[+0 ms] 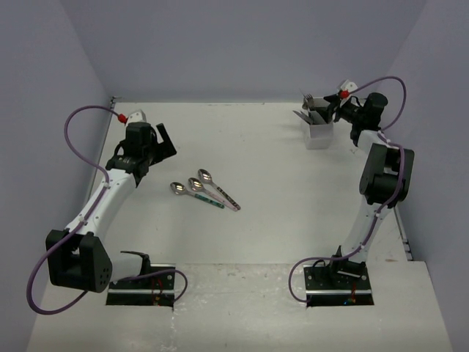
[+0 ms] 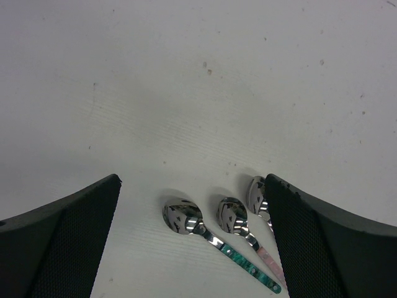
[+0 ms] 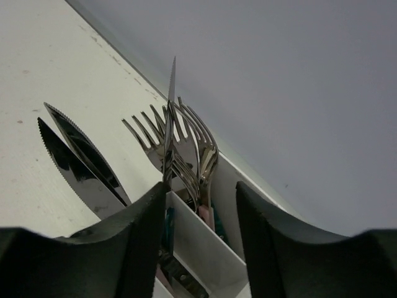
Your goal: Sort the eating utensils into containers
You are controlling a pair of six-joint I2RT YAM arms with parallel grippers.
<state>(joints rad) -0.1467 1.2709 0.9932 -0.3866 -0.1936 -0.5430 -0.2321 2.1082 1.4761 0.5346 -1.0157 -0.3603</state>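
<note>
Nearest the viewpoint sits the left arm's base (image 1: 143, 282), bolted at the near edge of the table (image 1: 293, 227); from it the arm reaches up-table to the left gripper (image 2: 192, 183), jaws spread to full width, carrying nothing, hovering over bare tabletop. Framed between its fingers in the wrist view lie three spoons (image 1: 201, 187), side by side and flat on the surface: the teal-handled spoon (image 2: 182, 217), the pink-handled spoon (image 2: 232, 214), and a third spoon (image 2: 255, 194) partly hidden behind one finger; these are the utensils not yet sorted, well apart from the holder. At the far right stands the white cutlery holder (image 1: 319, 133), already stocked; the forks (image 3: 186, 143) bunch together behind the divider, two serrated knives (image 3: 80, 161) lean out beside them. The right gripper (image 3: 201, 189) hangs directly over the holder with its jaws parted; one upright knife blade (image 3: 169, 124) stands just beside one finger, not squeezed, its compartment hidden by that finger. Judged step: depositing a knife, with spoons next. The right arm should lift straight up, clear of blade and tines; the left gripper should descend on one handle only, fingertips down to the surface, since the spoons lie close together.
</note>
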